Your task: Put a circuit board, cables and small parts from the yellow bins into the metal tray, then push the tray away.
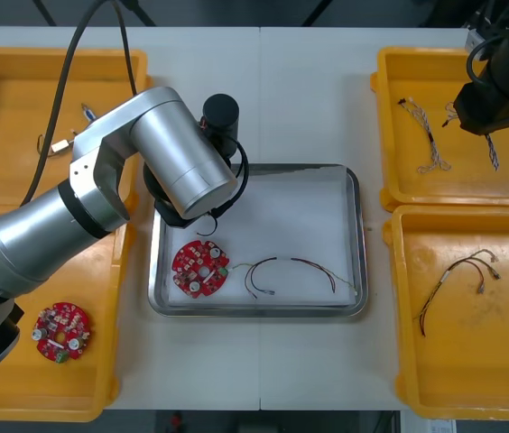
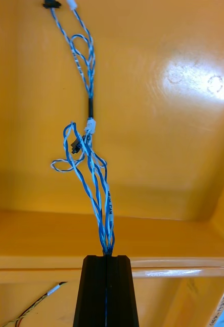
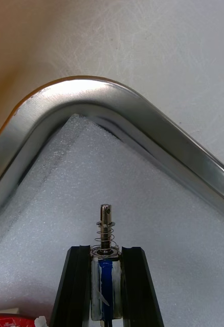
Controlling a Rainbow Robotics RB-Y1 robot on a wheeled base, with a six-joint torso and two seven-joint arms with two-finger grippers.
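In the left wrist view my left gripper (image 3: 106,250) is shut on a small metal part (image 3: 106,225) with a spring, held just above the white lining near a corner of the metal tray (image 3: 142,115). My left arm (image 1: 178,153) reaches over the tray's far left part (image 1: 356,234). A round red circuit board (image 1: 200,268) and a red and black cable (image 1: 319,271) lie in the tray. My right gripper (image 2: 107,258) is shut on a twisted blue and white cable (image 2: 94,168), which hangs over the far right yellow bin (image 1: 399,180).
Another twisted cable (image 1: 428,135) lies in the far right bin. Black cables (image 1: 458,280) lie in the near right bin. A second circuit board (image 1: 60,331) is in the near left bin, and small metal parts (image 1: 60,144) in the far left bin.
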